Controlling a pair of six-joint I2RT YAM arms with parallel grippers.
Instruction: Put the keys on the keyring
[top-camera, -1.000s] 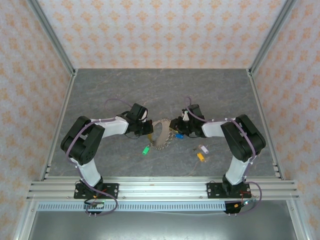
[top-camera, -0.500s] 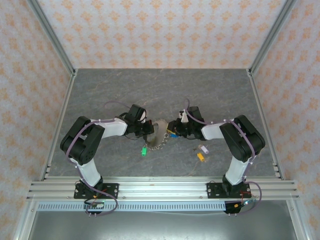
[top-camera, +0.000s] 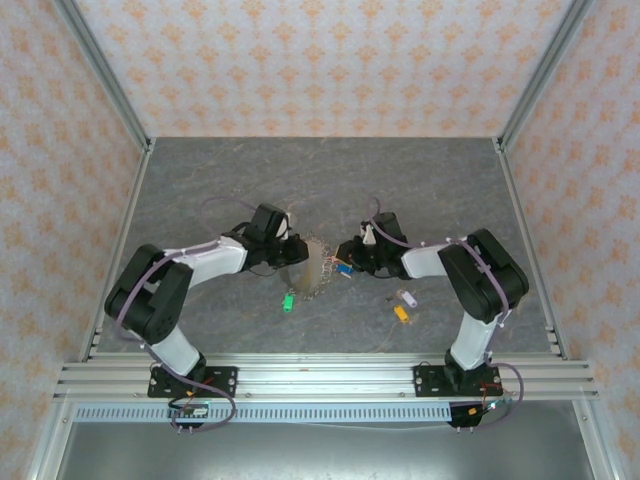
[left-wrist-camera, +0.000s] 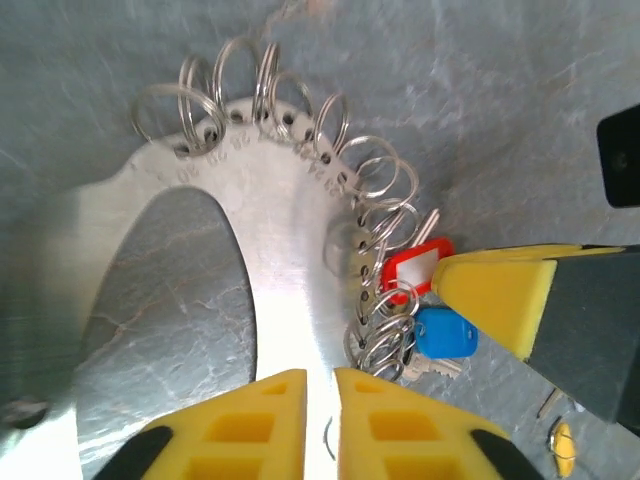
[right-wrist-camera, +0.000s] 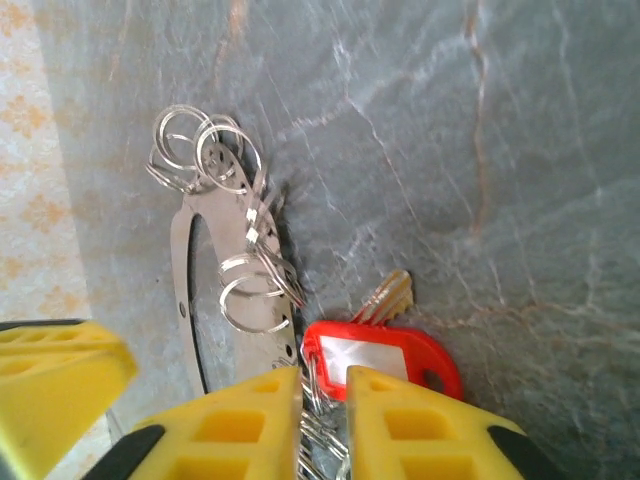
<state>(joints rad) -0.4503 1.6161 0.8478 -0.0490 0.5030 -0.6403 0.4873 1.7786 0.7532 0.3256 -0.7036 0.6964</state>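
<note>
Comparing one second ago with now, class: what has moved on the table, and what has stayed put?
The keyring has shifted slightly left and lies flat, gripped by neither end effector; the left end effector rose, and the right end effector stayed about where it was. The left arm's elbow swung outward. The white key and yellow key stayed put.

Grey marbled worktop (top-camera: 320, 180), pale veins, also seen close in the left wrist view (left-wrist-camera: 500, 100) and the right wrist view (right-wrist-camera: 480, 150). Peach wallpaper with orange motifs on the back wall (top-camera: 320, 60), left wall (top-camera: 50, 200) and right wall (top-camera: 600, 200); a strip of it shows at the worktop's edge in the right wrist view (right-wrist-camera: 40, 150). Aluminium post at far-left corner (top-camera: 100, 70), another at far-right corner (top-camera: 545, 70). Slotted aluminium rail (top-camera: 320, 378) along the near edge, white toothed strip (top-camera: 320, 411) just below it, plain grey metal panel (top-camera: 320, 450) under that.
</note>
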